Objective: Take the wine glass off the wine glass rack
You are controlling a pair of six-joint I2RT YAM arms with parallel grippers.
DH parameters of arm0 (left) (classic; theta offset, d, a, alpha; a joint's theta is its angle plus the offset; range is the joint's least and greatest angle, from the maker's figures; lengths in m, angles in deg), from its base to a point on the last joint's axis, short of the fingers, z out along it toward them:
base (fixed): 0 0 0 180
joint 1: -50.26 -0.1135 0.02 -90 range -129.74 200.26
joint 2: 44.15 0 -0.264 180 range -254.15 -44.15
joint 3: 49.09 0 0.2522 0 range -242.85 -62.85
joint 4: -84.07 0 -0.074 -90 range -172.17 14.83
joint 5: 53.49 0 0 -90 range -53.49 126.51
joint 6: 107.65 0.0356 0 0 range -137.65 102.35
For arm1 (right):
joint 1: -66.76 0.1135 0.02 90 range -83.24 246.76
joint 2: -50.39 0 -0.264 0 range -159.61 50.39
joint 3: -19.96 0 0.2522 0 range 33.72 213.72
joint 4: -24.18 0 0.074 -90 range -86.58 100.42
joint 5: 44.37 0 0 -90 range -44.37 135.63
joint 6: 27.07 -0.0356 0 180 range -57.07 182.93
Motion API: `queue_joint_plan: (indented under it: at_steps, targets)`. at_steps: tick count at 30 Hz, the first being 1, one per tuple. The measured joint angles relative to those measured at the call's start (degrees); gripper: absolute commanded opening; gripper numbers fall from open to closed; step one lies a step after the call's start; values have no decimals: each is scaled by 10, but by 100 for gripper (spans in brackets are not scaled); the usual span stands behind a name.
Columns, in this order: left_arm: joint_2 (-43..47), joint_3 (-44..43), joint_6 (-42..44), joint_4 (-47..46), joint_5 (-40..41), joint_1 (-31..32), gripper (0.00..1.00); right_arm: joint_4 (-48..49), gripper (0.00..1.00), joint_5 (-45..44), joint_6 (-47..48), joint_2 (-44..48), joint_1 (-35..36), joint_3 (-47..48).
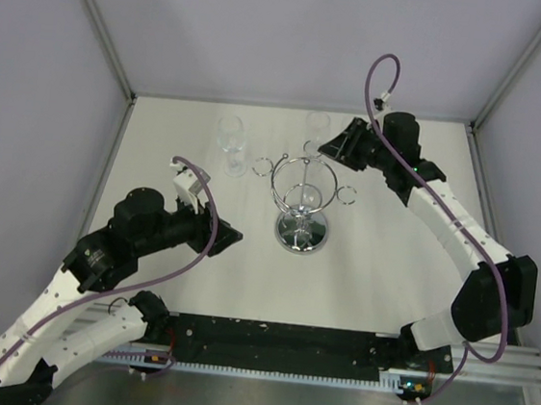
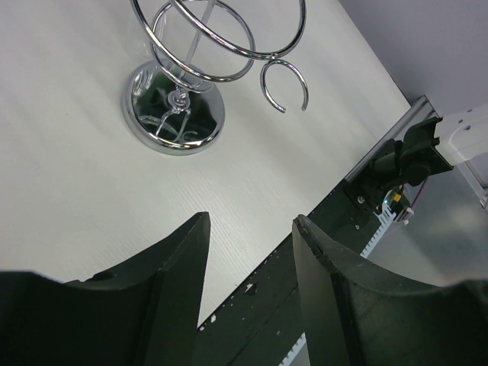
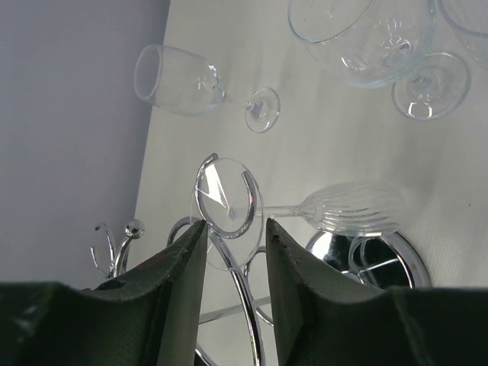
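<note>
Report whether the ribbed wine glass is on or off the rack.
On. The wine glass hangs bowl-down, its foot seated in a ring of the wine glass rack; the right gripper flanks the foot, open.

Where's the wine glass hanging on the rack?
Right wrist view, centre: the wine glass hangs by its foot in a ring of the wine glass rack, bowl toward the mirrored base, directly ahead of the open right gripper.
</note>
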Motion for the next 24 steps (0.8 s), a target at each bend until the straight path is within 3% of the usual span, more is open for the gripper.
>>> queue_joint_plan:
  at_steps: [9,24]
  targets:
    - [0,0,0,0,0,0,53,5,0,6,-15,-7,0,-3]
    - [0,0,0,0,0,0,53,26,0,10,-16,-7,0,-3]
